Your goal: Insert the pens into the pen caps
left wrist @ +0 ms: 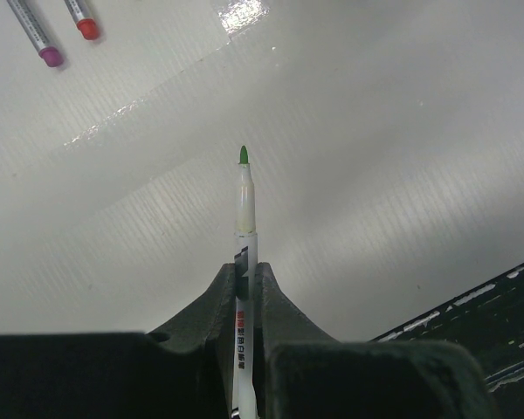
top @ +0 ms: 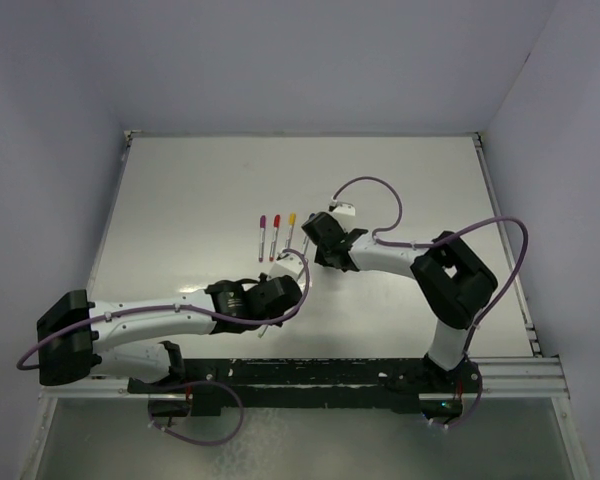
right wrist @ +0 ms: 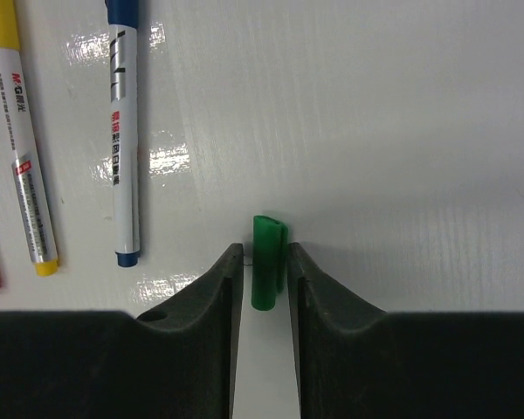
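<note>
**Pen in the left gripper, green cap between the right fingers**

The left gripper [left wrist: 247, 269] is clamped on a green-tipped pen [left wrist: 245, 209]. Its bare tip points straight ahead beyond the fingertips, above the table [left wrist: 402, 131]. Far ahead and to the left of this gripper lie a purple-capped pen [left wrist: 37, 35] and a red-capped pen [left wrist: 80, 17].

The right gripper [right wrist: 266, 251] stands narrow around the green cap [right wrist: 268, 266]. The cap touches the finger on the right, and a sliver of table shows between it and the other finger, so it is not clamped. Ahead and to the left of this gripper lie a blue-capped pen [right wrist: 122, 148] and, beyond it, a yellow-capped pen [right wrist: 22, 148], side by side
</note>
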Tool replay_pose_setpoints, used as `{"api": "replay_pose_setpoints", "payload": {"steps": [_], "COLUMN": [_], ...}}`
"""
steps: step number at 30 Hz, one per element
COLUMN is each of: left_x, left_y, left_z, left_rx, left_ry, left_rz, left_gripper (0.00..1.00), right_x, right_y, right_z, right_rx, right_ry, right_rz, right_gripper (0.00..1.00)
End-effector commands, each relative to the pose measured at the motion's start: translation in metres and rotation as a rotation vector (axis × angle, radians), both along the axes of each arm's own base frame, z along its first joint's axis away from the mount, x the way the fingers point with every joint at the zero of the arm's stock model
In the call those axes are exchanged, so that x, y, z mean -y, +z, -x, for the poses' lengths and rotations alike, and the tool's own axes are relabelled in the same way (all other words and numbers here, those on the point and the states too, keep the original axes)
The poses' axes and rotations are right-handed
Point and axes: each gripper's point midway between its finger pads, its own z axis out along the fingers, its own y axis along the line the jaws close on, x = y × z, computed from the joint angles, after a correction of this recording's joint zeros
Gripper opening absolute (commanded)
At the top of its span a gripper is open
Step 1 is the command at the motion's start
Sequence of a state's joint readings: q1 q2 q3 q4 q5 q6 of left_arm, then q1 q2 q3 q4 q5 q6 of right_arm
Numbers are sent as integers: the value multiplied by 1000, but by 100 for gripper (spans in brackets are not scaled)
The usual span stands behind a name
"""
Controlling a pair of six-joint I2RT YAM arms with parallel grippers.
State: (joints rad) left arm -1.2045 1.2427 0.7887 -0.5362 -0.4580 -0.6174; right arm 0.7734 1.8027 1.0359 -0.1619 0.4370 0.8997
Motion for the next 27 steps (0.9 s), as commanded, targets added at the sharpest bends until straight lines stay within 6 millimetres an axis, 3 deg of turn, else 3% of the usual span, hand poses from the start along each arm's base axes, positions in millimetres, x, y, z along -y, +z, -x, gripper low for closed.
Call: {"api": "replay_pose_setpoints", "payload": {"steps": [1, 9, 15, 19, 21, 27], "left_x": [5, 4, 11, 19, 27, 44], "left_y": [11, 16, 15, 19, 25, 50], "left_z": [-6, -7, -10, -14, -14, -19], "left_rx": [33, 44, 50, 70, 86, 170], "left_ry": [19, 29, 11, 12, -2, -42], "left_rz": [55, 70, 84, 131, 191, 369], "left_gripper": [0, 0, 0, 0, 0, 0], "right_x": [33, 52, 37, 21, 13, 12], "right_y": [-51, -60, -53, -19, 8, 99], "right_z": [41, 59, 58, 38, 25, 2], "right_rx": [-188, -228, -212, -98, -8, 280], "right_ry": [-17, -22, 43, 90, 109, 125], "right_rz": [144, 187, 116, 50, 6, -109], "right_gripper": [25, 0, 0, 0, 0, 0]}}
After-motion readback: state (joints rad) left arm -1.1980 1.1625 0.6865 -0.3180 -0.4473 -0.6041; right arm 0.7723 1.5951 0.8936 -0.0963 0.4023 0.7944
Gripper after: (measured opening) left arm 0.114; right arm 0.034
